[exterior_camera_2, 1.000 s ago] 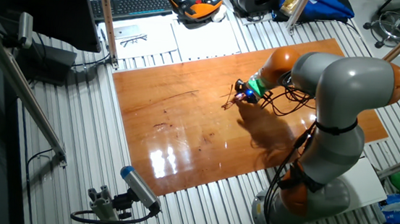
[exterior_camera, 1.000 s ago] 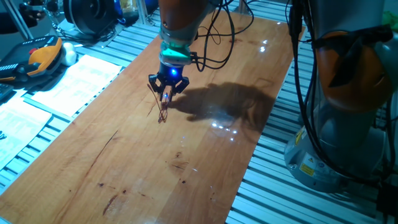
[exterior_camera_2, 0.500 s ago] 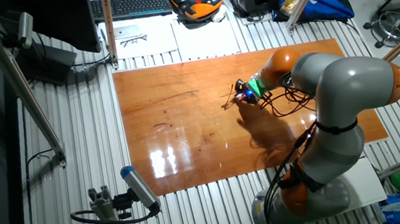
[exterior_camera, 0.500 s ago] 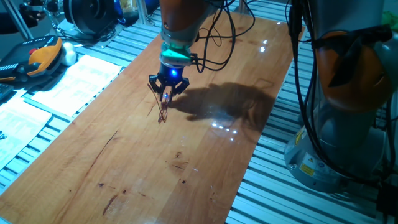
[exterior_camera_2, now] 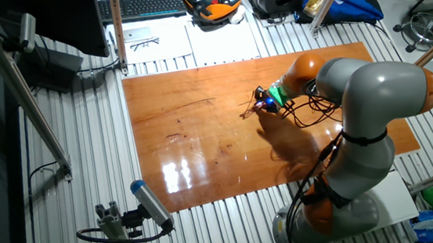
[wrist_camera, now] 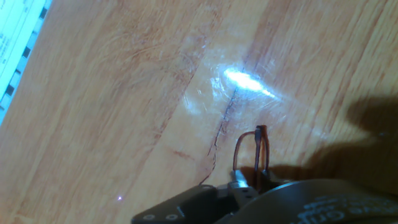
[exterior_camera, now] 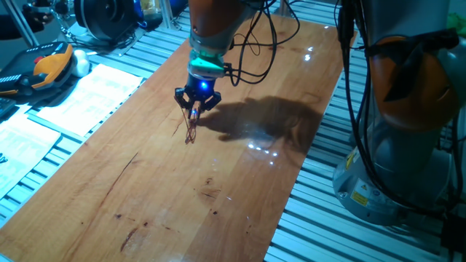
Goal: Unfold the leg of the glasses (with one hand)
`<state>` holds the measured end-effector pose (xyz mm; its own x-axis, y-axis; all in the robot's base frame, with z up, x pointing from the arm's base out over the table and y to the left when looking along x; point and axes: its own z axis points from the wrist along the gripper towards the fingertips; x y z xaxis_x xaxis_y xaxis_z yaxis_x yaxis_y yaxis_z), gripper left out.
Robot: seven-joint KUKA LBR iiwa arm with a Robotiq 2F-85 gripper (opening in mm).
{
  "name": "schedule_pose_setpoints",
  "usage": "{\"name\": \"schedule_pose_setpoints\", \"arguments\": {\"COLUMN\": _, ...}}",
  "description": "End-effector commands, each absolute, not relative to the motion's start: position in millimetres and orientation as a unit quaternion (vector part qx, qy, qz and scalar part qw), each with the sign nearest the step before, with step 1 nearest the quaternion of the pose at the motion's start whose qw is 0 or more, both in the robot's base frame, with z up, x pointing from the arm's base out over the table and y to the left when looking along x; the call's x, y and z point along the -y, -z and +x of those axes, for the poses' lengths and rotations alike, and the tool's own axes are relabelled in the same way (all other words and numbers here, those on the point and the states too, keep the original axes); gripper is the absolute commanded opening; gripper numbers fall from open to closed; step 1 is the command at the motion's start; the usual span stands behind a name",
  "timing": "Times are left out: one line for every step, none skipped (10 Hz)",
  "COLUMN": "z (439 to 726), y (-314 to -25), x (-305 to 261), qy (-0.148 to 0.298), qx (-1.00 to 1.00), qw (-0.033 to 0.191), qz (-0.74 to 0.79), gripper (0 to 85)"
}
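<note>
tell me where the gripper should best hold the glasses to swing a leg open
Probably on the thin wire frame near the hinge end, coming from above, as the gripper does now. The glasses hang below its fingertips with their lower end near or on the wooden table; in the hand view the wire loop pokes out just past the fingers. The wire is too thin to tell exactly which part is pinched.

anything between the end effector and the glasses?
Nothing: the end effector is right at the glasses, their frame reaching up to its tips. Clearest in the hand view.
</note>
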<state>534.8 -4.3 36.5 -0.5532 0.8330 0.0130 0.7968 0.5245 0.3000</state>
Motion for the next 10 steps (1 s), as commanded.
{"name": "schedule_pose_setpoints", "arguments": {"z": 535, "y": -37, "x": 4, "qy": -0.138, "qx": -0.871, "qw": 0.068, "qz": 0.467, "gripper": 0.0}}
{"name": "schedule_pose_setpoints", "arguments": {"z": 535, "y": -37, "x": 4, "qy": -0.138, "qx": -0.871, "qw": 0.069, "qz": 0.466, "gripper": 0.0}}
{"name": "schedule_pose_setpoints", "arguments": {"z": 535, "y": -38, "x": 4, "qy": -0.136, "qx": -0.873, "qw": 0.071, "qz": 0.463, "gripper": 0.0}}
{"name": "schedule_pose_setpoints", "arguments": {"z": 536, "y": -39, "x": 4, "qy": -0.132, "qx": -0.874, "qw": 0.073, "qz": 0.462, "gripper": 0.0}}
{"name": "schedule_pose_setpoints", "arguments": {"z": 538, "y": -43, "x": 3, "qy": -0.123, "qx": -0.878, "qw": 0.076, "qz": 0.457, "gripper": 0.0}}
{"name": "schedule_pose_setpoints", "arguments": {"z": 539, "y": -48, "x": 2, "qy": -0.107, "qx": -0.882, "qw": 0.078, "qz": 0.452, "gripper": 0.0}}
{"name": "schedule_pose_setpoints", "arguments": {"z": 542, "y": -56, "x": 2, "qy": -0.076, "qx": -0.890, "qw": 0.080, "qz": 0.442, "gripper": 0.0}}
{"name": "schedule_pose_setpoints", "arguments": {"z": 545, "y": -62, "x": 2, "qy": -0.049, "qx": -0.896, "qw": 0.078, "qz": 0.434, "gripper": 0.0}}
{"name": "schedule_pose_setpoints", "arguments": {"z": 547, "y": -67, "x": 3, "qy": -0.032, "qx": -0.901, "qw": 0.073, "qz": 0.427, "gripper": 0.0}}
{"name": "schedule_pose_setpoints", "arguments": {"z": 550, "y": -72, "x": 6, "qy": -0.020, "qx": -0.905, "qw": 0.069, "qz": 0.419, "gripper": 0.0}}
